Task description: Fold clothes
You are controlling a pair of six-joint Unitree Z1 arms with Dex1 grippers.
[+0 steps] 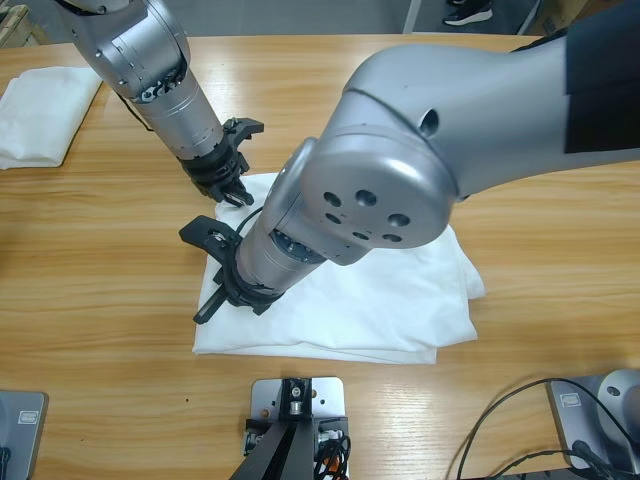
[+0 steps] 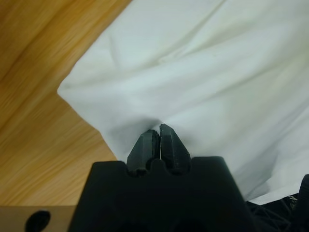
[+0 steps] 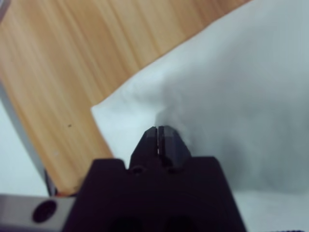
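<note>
Closest to the camera, the right end effector (image 3: 158,133) is pinching the white T-shirt (image 1: 380,300) near its lower-left corner. At the shirt's upper-left corner the left end effector (image 2: 159,135) is likewise clamped on fabric. Next, both probably lift this edge together and carry it across the shirt.

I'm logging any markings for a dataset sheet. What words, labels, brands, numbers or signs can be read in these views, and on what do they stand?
None can be read.
White garment: plain, no print or tag showing in any view.
Folded white cloth at the table's far corner: plain.
Silver arms and both black grippers, left and right: no lettering visible.
Wooden table: bare grain only.
</note>
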